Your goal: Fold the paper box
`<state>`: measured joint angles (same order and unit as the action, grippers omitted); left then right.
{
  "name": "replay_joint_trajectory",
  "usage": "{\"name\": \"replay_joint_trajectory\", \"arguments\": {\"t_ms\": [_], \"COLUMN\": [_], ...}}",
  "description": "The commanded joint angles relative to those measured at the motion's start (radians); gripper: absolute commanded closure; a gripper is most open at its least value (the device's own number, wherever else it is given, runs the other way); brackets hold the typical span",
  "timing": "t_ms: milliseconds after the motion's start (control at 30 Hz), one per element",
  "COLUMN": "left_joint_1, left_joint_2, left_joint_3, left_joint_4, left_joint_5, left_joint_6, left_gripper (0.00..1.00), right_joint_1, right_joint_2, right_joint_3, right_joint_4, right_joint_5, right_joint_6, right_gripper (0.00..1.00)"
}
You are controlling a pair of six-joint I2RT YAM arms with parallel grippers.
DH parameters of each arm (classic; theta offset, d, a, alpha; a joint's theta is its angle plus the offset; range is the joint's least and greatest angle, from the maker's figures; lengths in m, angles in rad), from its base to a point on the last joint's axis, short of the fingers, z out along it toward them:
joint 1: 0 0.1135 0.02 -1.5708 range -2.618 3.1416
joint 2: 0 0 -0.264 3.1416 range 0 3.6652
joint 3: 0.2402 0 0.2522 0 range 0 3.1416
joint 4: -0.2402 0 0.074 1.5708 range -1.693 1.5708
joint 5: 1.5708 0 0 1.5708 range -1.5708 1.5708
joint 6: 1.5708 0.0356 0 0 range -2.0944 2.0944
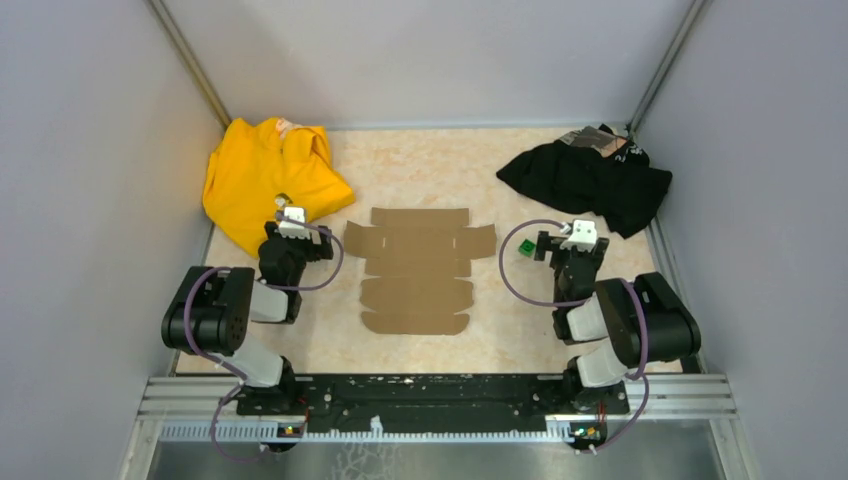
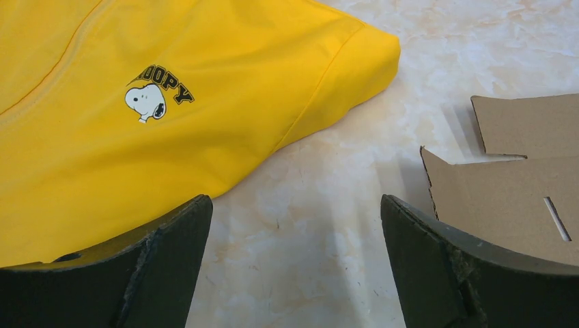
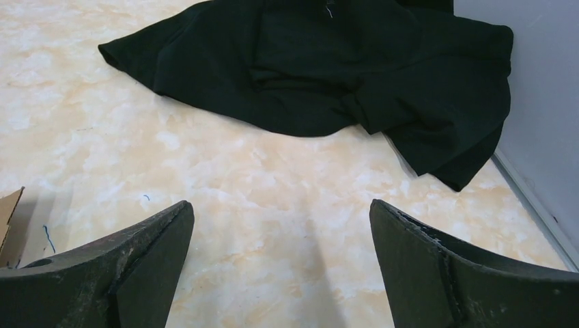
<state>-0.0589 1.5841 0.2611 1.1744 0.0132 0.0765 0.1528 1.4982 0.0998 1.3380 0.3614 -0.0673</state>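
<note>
Brown cardboard, the paper box (image 1: pixel 418 270) lies as a flat cut sheet with its flaps spread, in the middle of the table (image 1: pixel 430 165). Only the overhead view gives me the whole sheet and both arms at once. The left gripper (image 1: pixel 291 218) sits just off the sheet's left side and the right gripper (image 1: pixel 575 235) off its right side, neither touching it. That view also shows a small green cube (image 1: pixel 524 247) just left of the right gripper, which the right wrist camera does not catch.

The left wrist camera shows the sheet's left flaps close beside the finger (image 2: pixel 464 273) on the right of its picture. It also shows a white cartoon-dog print (image 2: pixel 145 102) on the yellow shirt (image 2: pixel 102 171) by the far left corner. The right wrist camera sees only a sliver of cardboard at its left border, and the black shirt (image 3: pixel 328 61) by the far right corner. Both pairs of jaws stand wide apart, holding nothing.
</note>
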Motion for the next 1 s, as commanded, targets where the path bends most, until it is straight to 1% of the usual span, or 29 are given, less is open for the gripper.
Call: {"name": "replay_joint_trajectory", "arguments": {"t_ms": [0,267,300,333,367,400,433,467,500,533,567,633,667,700,733,767,800,833,867,900,933,967], "left_joint_1": [0.007,0.007,0.007,0.007,0.007,0.007,0.007,0.007,0.007,0.006,0.005,0.003,0.002,0.001,0.001,0.001,0.001,0.006,0.013,0.016,0.016,0.018], "left_joint_2": [0.005,0.001,-0.003,-0.022,-0.058,-0.104,-0.16,-0.205,-0.242,-0.261,-0.274,-0.309,-0.327,-0.343,-0.355,-0.351,-0.332,-0.303,-0.258,-0.209,-0.145,-0.068], "left_joint_3": [0.007,0.003,0.0,-0.001,0.006,0.024,0.068,0.13,0.201,0.267,0.322,0.378,0.408,0.447,0.486,0.51,0.516,0.525,0.559,0.597,0.639,0.688], "left_joint_4": [0.042,0.048,0.063,0.056,0.007,-0.077,-0.231,-0.409,-0.581,-0.708,-0.774,-0.827,-0.855,-0.895,-0.942,-0.93,-0.863,-0.816,-0.802,-0.784,-0.767,-0.74], "left_joint_5": [0.021,0.018,0.0,-0.053,-0.082,-0.109,-0.145,-0.177,-0.193,-0.17,-0.115,0.051,0.095,0.13,0.169,0.232,0.287,0.342,0.41,0.476,0.555,0.665], "left_joint_6": [0.004,0.005,0.001,-0.012,-0.022,-0.037,-0.094,-0.173,-0.242,-0.272,-0.287,-0.321,-0.35,-0.383,-0.411,-0.414,-0.427,-0.464,-0.499,-0.531,-0.562,-0.595], "left_gripper": [0.01,0.01,0.01,0.01,0.01,0.01,0.01,0.01,0.01,0.01,0.01,0.01,0.01,0.01,0.01,0.01,0.01,0.01,0.01,0.01,0.01,0.01], "right_joint_1": [-0.009,-0.013,-0.016,-0.018,-0.019,-0.016,-0.003,0.017,0.042,0.061,0.074,0.088,0.088,0.088,0.088,0.087,0.077,0.064,0.054,0.052,0.052,0.049], "right_joint_2": [-0.02,-0.022,-0.023,-0.027,-0.041,-0.09,-0.157,-0.271,-0.359,-0.432,-0.497,-0.577,-0.593,-0.59,-0.571,-0.543,-0.513,-0.475,-0.428,-0.366,-0.31,-0.247], "right_joint_3": [0.023,0.027,0.031,0.027,0.01,-0.01,-0.011,0.007,0.049,0.106,0.167,0.301,0.365,0.432,0.465,0.484,0.506,0.527,0.558,0.609,0.678,0.739], "right_joint_4": [0.038,0.027,0.02,0.024,0.051,0.046,-0.005,-0.11,-0.303,-0.46,-0.611,-0.874,-0.977,-1.04,-1.08,-1.09,-1.109,-1.124,-1.123,-1.153,-1.218,-1.275], "right_joint_5": [-0.016,-0.024,-0.031,-0.028,-0.002,0.007,0.009,0.01,0.016,0.022,0.028,-0.001,-0.056,-0.168,-0.279,-0.326,-0.35,-0.417,-0.491,-0.533,-0.531,-0.53], "right_joint_6": [0.014,0.015,0.016,0.018,0.021,0.022,0.012,-0.01,-0.023,-0.008,0.031,0.174,0.243,0.275,0.282,0.33,0.405,0.446,0.456,0.445,0.431,0.419], "right_gripper": [0.01,0.02,0.02,0.01,0.01,0.01,0.02,0.02,0.02,0.02,0.02,0.02,0.01,0.01,0.02,0.01,0.01,0.01,0.01,0.02,0.02,0.02]}}
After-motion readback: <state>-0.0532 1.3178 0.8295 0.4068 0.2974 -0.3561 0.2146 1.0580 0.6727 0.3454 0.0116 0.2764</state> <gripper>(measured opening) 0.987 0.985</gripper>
